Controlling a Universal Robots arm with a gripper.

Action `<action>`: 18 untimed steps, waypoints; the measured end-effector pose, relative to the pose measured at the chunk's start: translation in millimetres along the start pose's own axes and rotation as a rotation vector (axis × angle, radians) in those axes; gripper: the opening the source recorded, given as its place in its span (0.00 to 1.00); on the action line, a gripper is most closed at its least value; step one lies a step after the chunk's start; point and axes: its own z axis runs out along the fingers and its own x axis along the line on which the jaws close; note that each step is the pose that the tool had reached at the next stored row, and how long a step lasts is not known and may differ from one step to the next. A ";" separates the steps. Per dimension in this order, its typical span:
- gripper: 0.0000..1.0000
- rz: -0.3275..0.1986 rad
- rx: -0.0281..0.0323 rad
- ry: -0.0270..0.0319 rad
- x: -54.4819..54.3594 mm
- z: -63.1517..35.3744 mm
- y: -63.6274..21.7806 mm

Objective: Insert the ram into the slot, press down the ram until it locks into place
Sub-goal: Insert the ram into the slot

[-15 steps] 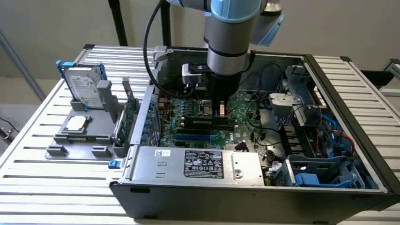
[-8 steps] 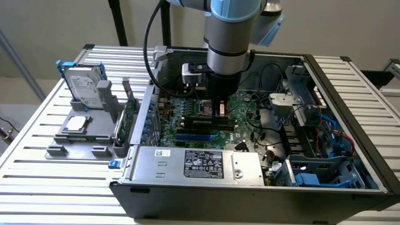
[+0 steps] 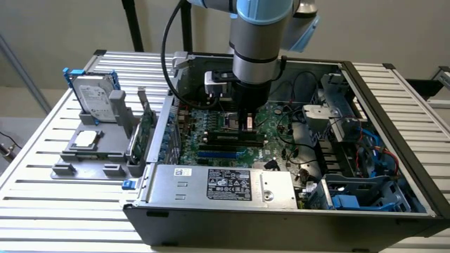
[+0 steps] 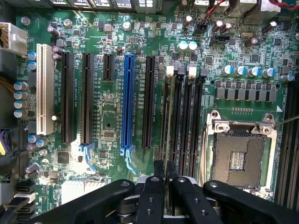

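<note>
While the end effector (image 3: 246, 126) hangs low inside the open computer case (image 3: 281, 224), its two black fingers (image 4: 152, 196) sit close together in a narrow grip, with the thin top edge of the ram (image 4: 167, 121) pinched between them. The ram stands on its long edge, seen from above as a thin grey line. Its long side runs the same way as the slot (image 4: 171, 116) right under it. This is the memory slot that lies closest to the blue connector (image 4: 127, 102), and three more black slots just like it lie side by side next to it. I cannot tell if the ram is pushed all the way in. In the exterior view the slots run from left to right across the green motherboard (image 4: 110, 116). A square, shiny silver socket (image 4: 240, 156) sits near the slots. The case also holds a flat silver box (image 3: 218, 182) with labels. On the worktop (image 3: 42, 158), made of long metal slats, a grey holder (image 3: 91, 154) carries a hard drive (image 3: 95, 97), a small square chip (image 3: 86, 138) and a green card (image 3: 146, 126) standing upright.
</note>
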 end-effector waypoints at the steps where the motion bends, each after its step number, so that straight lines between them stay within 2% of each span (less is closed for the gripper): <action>1: 0.13 0.000 0.0000 0.0005 0.0 0.1 0.0; 18: 0.13 0.000 0.0000 0.0007 -3.5 4.0 0.9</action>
